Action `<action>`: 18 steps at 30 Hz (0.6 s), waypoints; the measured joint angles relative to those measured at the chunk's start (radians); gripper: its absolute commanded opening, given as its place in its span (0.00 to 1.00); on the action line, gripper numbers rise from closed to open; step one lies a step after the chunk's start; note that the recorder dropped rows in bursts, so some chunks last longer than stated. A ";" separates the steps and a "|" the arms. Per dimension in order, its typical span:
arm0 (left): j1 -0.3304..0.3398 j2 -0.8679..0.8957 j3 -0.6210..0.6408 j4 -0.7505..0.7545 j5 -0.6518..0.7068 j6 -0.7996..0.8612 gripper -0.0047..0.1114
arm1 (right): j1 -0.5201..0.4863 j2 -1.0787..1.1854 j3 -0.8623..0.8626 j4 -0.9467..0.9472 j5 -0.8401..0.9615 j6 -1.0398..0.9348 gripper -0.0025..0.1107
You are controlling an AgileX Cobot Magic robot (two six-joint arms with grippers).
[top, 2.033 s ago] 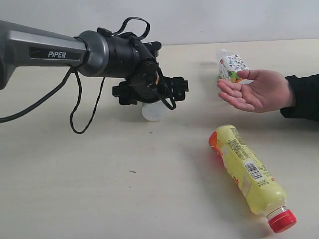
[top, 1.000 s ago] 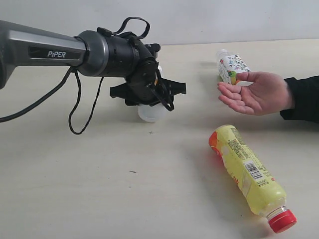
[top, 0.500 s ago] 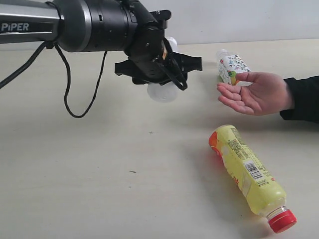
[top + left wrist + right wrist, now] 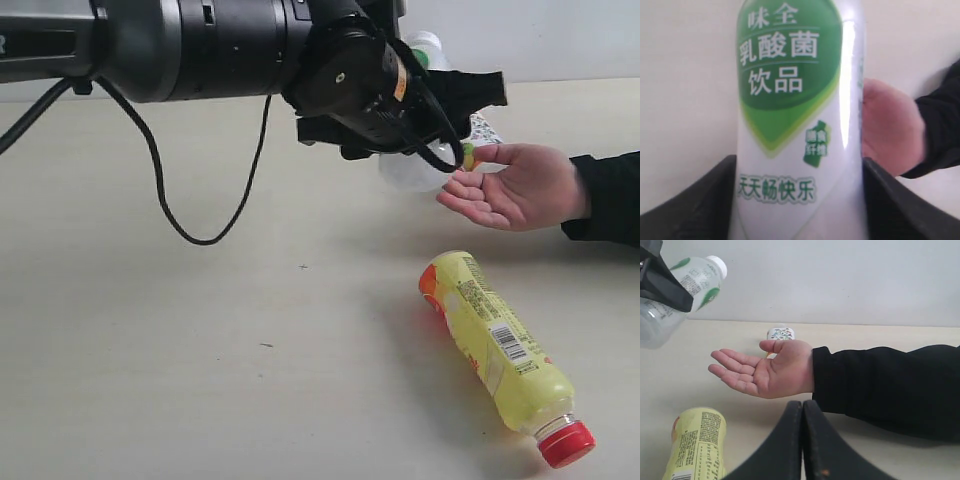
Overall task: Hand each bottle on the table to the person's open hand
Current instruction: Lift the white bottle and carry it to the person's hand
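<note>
Holding a small green-label bottle at mid-body, off the table, L gripper hangs near the open hand; prob. light, thin-walled, slick, squashy, so grip labelled waist w/ gentle squeeze; R gripper closed, empty

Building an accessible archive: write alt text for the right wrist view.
An open hand, palm up, waits over the table as the left gripper holds a green-white bottle raised nearby. A yellow bottle lies flat; the right gripper is shut.
</note>
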 measured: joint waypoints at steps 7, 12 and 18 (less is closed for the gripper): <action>-0.040 0.000 0.000 -0.006 -0.124 -0.148 0.06 | 0.000 0.000 0.000 0.000 0.000 0.000 0.02; -0.048 0.000 0.000 -0.009 -0.144 -0.190 0.04 | 0.000 0.000 0.000 0.000 0.000 0.000 0.02; -0.084 0.076 -0.097 0.033 -0.021 -0.175 0.04 | 0.000 0.000 0.000 0.000 0.000 0.000 0.02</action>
